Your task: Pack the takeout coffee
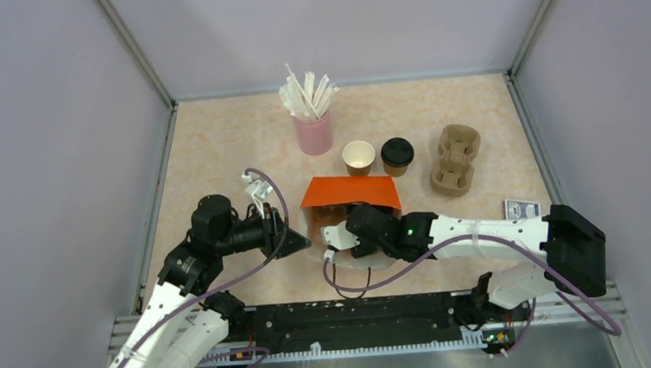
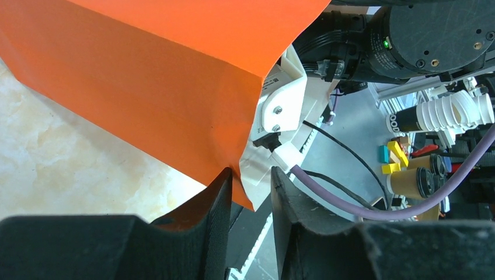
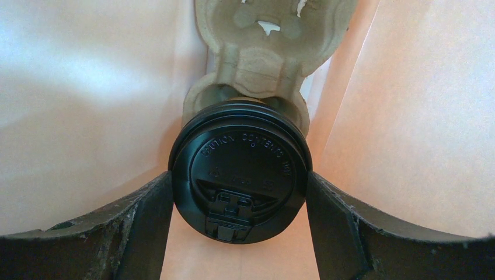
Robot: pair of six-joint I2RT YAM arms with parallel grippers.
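Observation:
An orange paper bag [image 1: 349, 193] lies on its side mid-table with its mouth toward the arms. My right gripper [image 3: 239, 182] reaches inside it, and its fingers press both sides of the black lid of a brown coffee cup [image 3: 238, 169]. That cup sits in the near pocket of a pulp carrier [image 3: 262, 64] inside the bag. My left gripper [image 2: 251, 175] is at the bag's left mouth corner [image 2: 175, 111]. Its jaws stand a narrow gap apart, with the bag's edge in the gap touching one finger. A lidded cup [image 1: 397, 155] and an open, lidless cup [image 1: 358, 156] stand behind the bag.
A pink cup of white straws [image 1: 313, 128] stands at the back, left of the cups. A second tan pulp carrier [image 1: 455, 159] lies to the right of the lidded cup. A small blue-and-white card [image 1: 522, 209] lies near the right wall. Grey walls enclose the table.

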